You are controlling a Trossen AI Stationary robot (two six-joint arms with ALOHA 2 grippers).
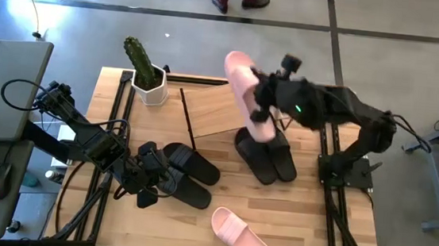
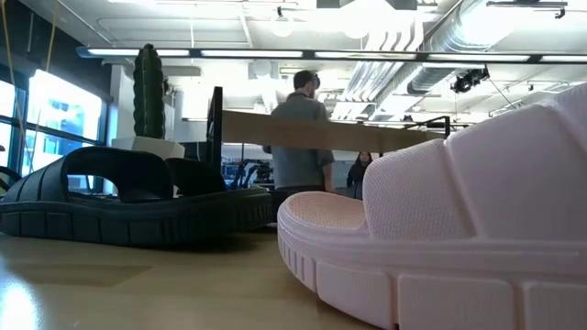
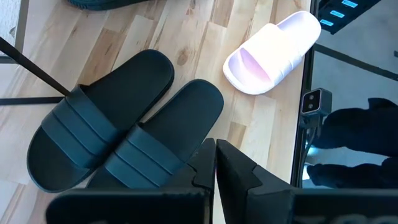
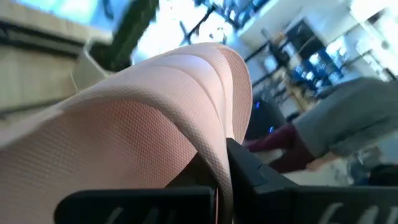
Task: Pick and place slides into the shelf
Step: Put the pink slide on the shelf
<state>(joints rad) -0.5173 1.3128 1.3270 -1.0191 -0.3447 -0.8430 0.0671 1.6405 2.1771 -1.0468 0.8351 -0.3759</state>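
Observation:
My right gripper is shut on one pale pink slide, held in the air over the right end of the shelf, a light plank on a thin black frame. The other pink slide lies sole-down near the table's near edge and fills the low view. One black pair rests on the table below the lifted slide. A second black pair lies side by side in front of my left gripper, which is shut and hovers beside their toe ends. My right gripper pinches the pink slide by the edge of its wide strap, one finger under the strap and one outside it. The slide is lifted clear of the table and tilted, its long axis running from the far side toward the near side.
A cactus in a white pot stands at the shelf's far left corner. A thin black rod of the frame runs beside the left black pair. A person stands beyond the table. Bare wood lies between the two black pairs.

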